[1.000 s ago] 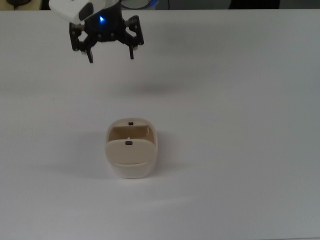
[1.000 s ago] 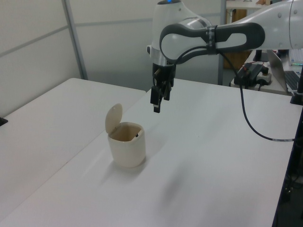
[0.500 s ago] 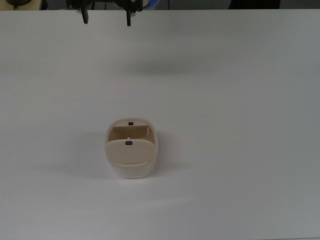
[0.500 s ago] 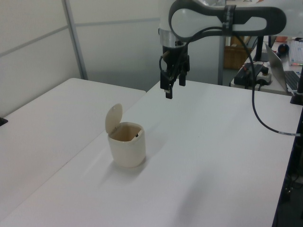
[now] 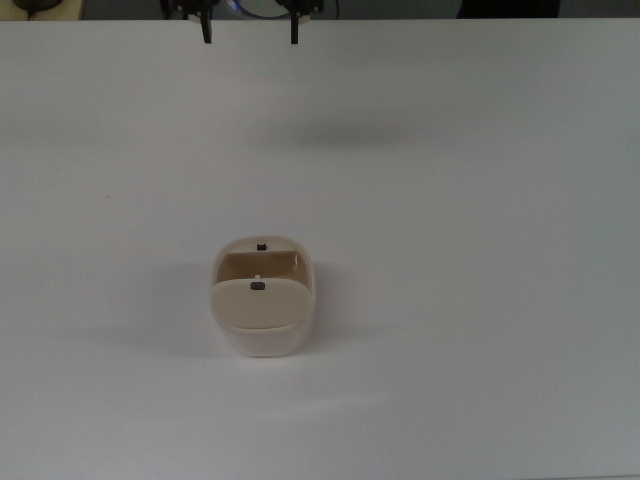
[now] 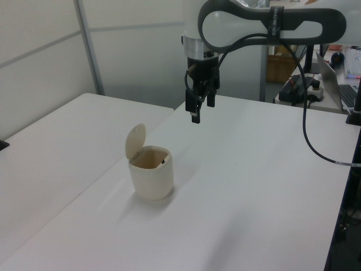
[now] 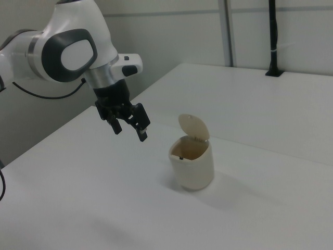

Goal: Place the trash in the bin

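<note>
With its flap lid tipped up, the bin (image 6: 150, 178) stands on the white table (image 6: 248, 192), its mouth uncovered. Farther back, the tool (image 7: 130, 128) hangs in the air well apart from it, fingers spread, gripping nothing. No trash shows anywhere.

A robotics lab or test room is being shown. A white robot arm (image 6: 265, 22) with a trailing black cable (image 6: 307, 132) is being run over a plain white table (image 6: 254, 192). Pale partition panels with metal framing (image 6: 87, 48) are being seen behind, and a side desk with a laptop (image 6: 338, 79) and boxes is being kept nearby.
</note>
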You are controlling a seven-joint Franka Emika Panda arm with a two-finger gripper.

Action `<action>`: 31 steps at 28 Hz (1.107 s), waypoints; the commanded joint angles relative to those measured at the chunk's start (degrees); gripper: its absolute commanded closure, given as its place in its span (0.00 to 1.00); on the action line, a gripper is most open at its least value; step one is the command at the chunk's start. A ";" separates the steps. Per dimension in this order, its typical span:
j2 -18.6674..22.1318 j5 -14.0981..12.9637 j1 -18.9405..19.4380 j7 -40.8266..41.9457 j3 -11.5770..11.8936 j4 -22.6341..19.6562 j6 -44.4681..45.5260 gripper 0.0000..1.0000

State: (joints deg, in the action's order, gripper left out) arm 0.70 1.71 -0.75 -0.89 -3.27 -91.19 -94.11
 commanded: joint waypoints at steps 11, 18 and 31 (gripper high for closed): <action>0.44 -2.05 -0.40 0.01 1.42 -0.57 0.33 0.00; 0.26 -2.23 -0.22 -0.43 1.69 -0.48 0.41 0.00; 0.26 -2.23 0.22 -0.87 1.51 -0.75 0.94 0.00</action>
State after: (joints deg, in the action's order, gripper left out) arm 0.62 0.59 -1.22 -0.90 -2.20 -91.37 -94.11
